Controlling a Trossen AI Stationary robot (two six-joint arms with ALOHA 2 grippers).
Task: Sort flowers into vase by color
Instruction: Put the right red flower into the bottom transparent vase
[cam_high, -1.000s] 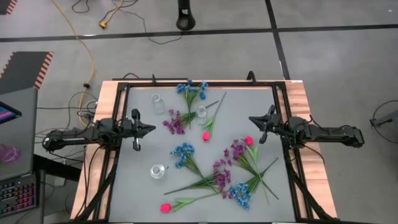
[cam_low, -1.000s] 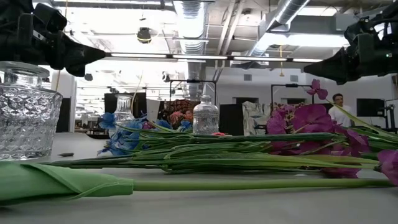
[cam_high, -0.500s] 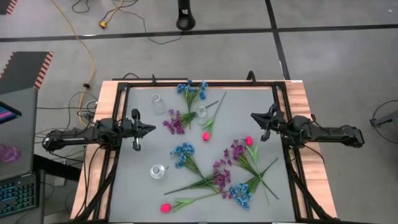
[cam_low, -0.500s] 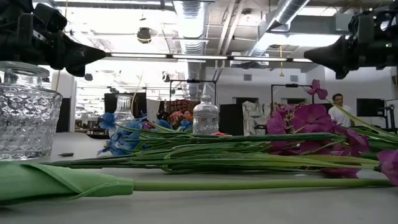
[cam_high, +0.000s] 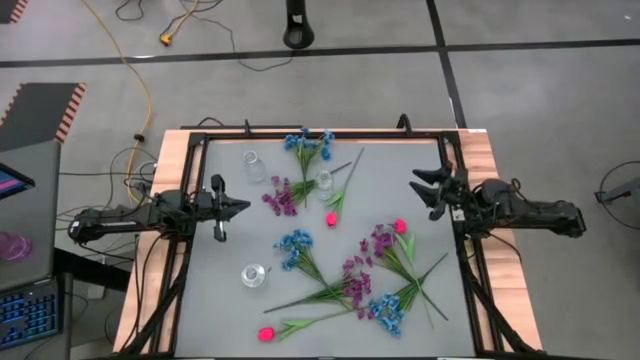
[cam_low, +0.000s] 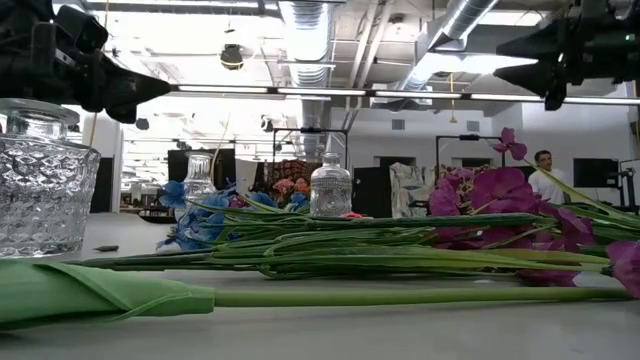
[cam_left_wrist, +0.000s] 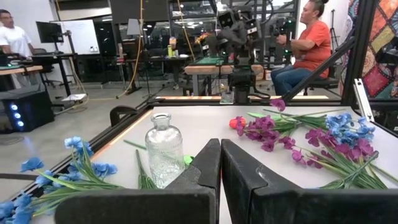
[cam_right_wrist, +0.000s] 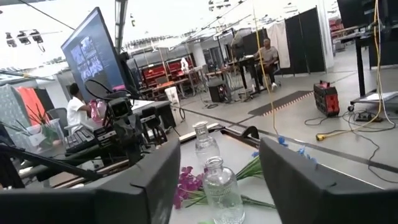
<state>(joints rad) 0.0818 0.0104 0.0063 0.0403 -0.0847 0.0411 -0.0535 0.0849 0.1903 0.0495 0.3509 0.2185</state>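
Flowers lie scattered across the grey desk, none of them standing in a vase yet, so the sorting looks to be at its very start. The biggest heap sits on the near right part: purple blooms, blue blooms and a pink-red tulip bud with stalks crossing one another. A second blue bunch lies at the far edge, with a smaller purple sprig just beside the middle vase. Two more glass vases stand apart, one far left and one near left.

The right hand hangs above the desk's right edge, its fingers spread wide and holding nothing; it seems to be the one getting ready to reach. The left hand waits over the left edge, fingers pressed together and empty.

Next, I judge, the right hand needs to drop onto a single stalk in the tangled heap, choosing one that lies free enough to lift without dragging its neighbours.
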